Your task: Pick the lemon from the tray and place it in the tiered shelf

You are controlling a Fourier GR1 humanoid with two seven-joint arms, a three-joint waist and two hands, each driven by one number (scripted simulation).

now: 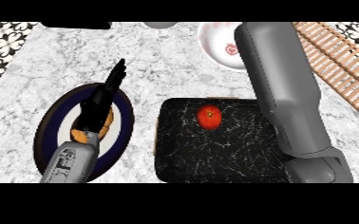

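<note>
Nearest: black marbled square tray (210,156) on grey-white marble desk (161,61). In tray's far half: red round glossy fruit (210,117) (reads tomato, not lemon), untouched. Over dark-rimmed round plate (42,137): left robot hand (97,109), fingers straight, holding nothing. Across tray's right edge: right grey forearm (280,85); right robot hand out of view. Judgement: fruit light, slick, prone to roll; wrap round widest girth from above. Far right: wooden slatted shelf (329,52).
</note>
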